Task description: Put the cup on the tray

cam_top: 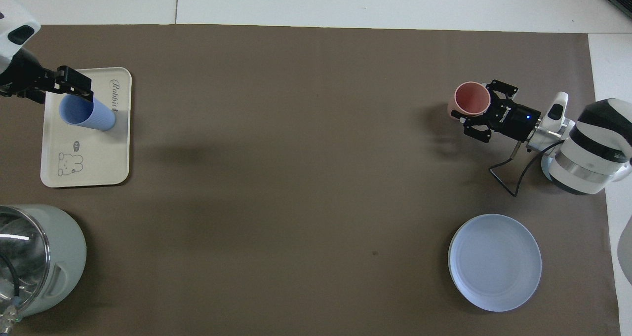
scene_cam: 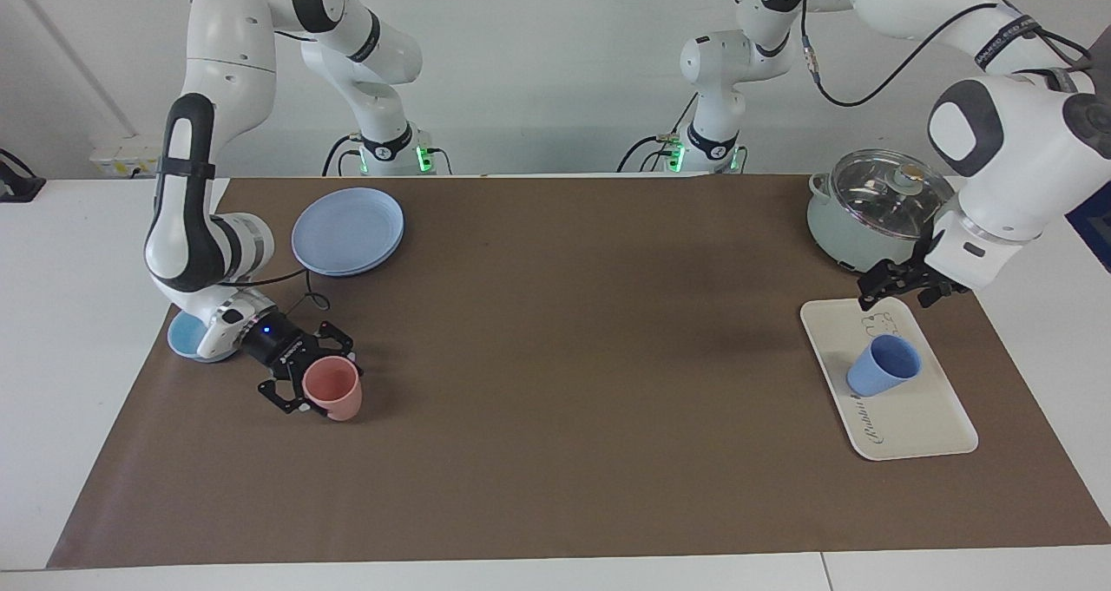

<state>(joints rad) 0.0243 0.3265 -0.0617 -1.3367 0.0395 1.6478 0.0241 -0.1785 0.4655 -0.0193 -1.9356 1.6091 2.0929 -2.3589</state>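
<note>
Left gripper [scene_cam: 903, 283]: I see it raised over the tray's lettered end, fingers spread, holding nothing.
Cup [scene_cam: 884, 365]: upright on the tray [scene_cam: 920, 426], clear of my left gripper.
Right gripper [scene_cam: 305, 374]: low at the right arm's end, fingers around the pink cup [scene_cam: 333, 388]; I cannot tell whether they press it.
Hidden: bowl [scene_cam: 182, 338] mostly under the right arm; pot [scene_cam: 859, 218] partly covered by the left arm.
</note>
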